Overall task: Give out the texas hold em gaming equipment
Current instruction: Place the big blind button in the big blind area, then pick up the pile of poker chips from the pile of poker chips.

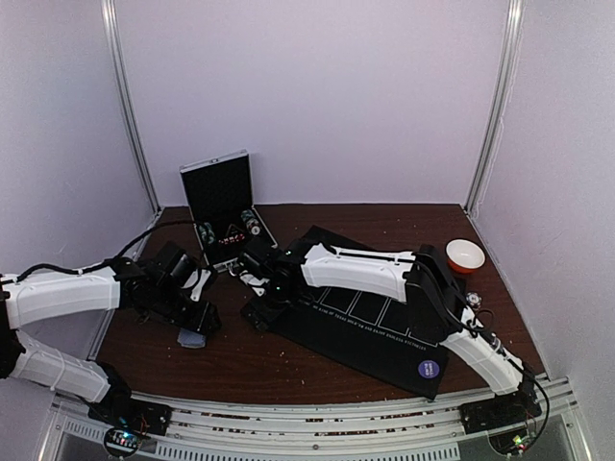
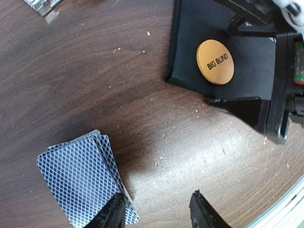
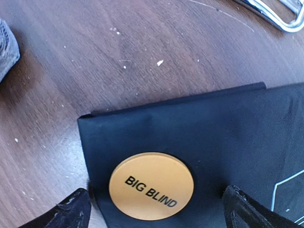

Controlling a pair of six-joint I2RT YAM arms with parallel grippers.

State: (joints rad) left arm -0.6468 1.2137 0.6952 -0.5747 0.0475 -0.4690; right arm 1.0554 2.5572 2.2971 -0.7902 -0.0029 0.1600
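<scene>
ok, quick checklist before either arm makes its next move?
1. Right gripper jaws open, straddling the Big Blind button: ok.
2. Button flat on the mat corner, clear of both right fingers: ok.
3. Card stack squared up: not ok, slightly fanned.
4. Left gripper clear of the cards: cannot tell, one finger overlaps the stack's edge.
5. Purple button sitting on the mat's near corner: ok.
6. Case lid up: ok.

Robot lab test cell: plain white panel walls (image 1: 317, 96) w/ alu corner posts (image 1: 495, 106), dark wood worktop (image 1: 240, 360), left arm (image 1: 67, 293) + right arm (image 1: 360, 272) bolted to alu rail (image 1: 317, 429) at near edge.
</scene>
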